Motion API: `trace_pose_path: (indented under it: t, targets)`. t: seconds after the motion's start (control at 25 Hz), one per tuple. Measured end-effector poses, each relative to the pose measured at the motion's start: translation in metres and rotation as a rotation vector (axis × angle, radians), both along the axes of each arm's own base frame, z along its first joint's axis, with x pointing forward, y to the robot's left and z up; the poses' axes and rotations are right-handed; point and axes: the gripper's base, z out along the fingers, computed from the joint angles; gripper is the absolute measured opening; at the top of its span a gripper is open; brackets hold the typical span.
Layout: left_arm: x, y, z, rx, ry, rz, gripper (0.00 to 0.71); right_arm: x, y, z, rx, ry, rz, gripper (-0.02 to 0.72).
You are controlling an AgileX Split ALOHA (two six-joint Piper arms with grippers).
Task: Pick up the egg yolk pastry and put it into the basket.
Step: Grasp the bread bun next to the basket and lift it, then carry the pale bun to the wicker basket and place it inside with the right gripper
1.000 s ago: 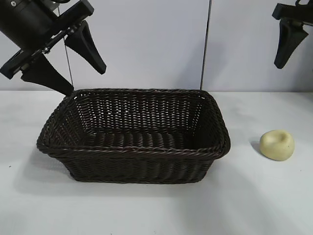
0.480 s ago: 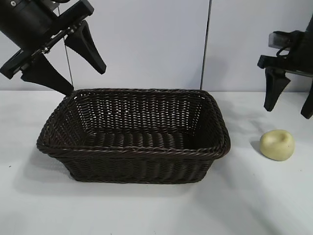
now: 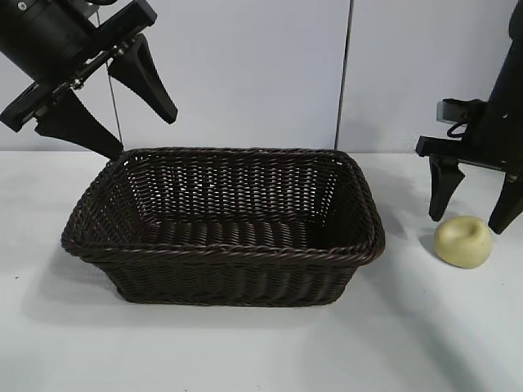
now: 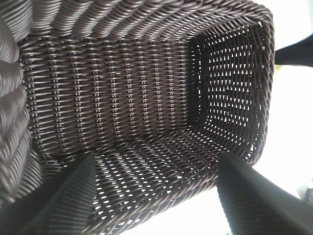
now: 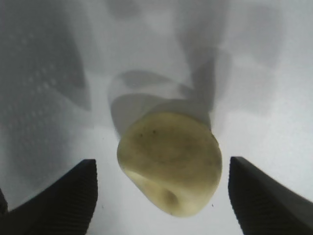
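My right gripper [image 3: 472, 219] is hanging released just above the egg yolk pastry [image 3: 463, 242], its ribbed black fingers [image 5: 68, 196] spread to either side of it without touching. The pastry is sitting on the white table [image 3: 245, 351], right of the basket [image 3: 221, 249] and apart from it. It is a smooth, matte, pale yellow bun, slightly wider left to right, its dimple facing up and nearward. The basket is dark brown woven wicker, rectangular, braided at the rim. My left gripper [image 3: 110, 102] is idling open above the basket's far left corner.
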Motion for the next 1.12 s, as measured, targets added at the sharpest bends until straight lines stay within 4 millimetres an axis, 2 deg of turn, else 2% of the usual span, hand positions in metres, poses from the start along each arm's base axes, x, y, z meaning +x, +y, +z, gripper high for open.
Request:
trace_pose_path:
  t: [0.16, 0.28, 0.4, 0.52, 0.88, 1.12]
  targets:
    - [0.000, 0.000, 0.000, 0.000, 0.000, 0.000, 0.508, 0.000, 0.000, 0.000, 0.001, 0.000, 0.000, 0.167]
    - [0.000, 0.000, 0.000, 0.000, 0.000, 0.000, 0.508, -0.001, 0.001, 0.000, 0.007, 0.007, 0.009, 0.090]
    - [0.000, 0.000, 0.000, 0.000, 0.000, 0.000, 0.508, -0.001, 0.002, 0.005, 0.021, -0.001, 0.023, 0.074]
    - [0.000, 0.000, 0.000, 0.000, 0.000, 0.000, 0.508, -0.002, 0.003, 0.019, 0.035, -0.036, 0.035, 0.069]
    - [0.000, 0.000, 0.000, 0.000, 0.000, 0.000, 0.508, -0.023, 0.008, 0.103, 0.059, -0.178, 0.061, 0.066]
    - [0.000, 0.000, 0.000, 0.000, 0.000, 0.000, 0.508, -0.041, 0.026, 0.153, 0.105, -0.297, 0.092, 0.066]
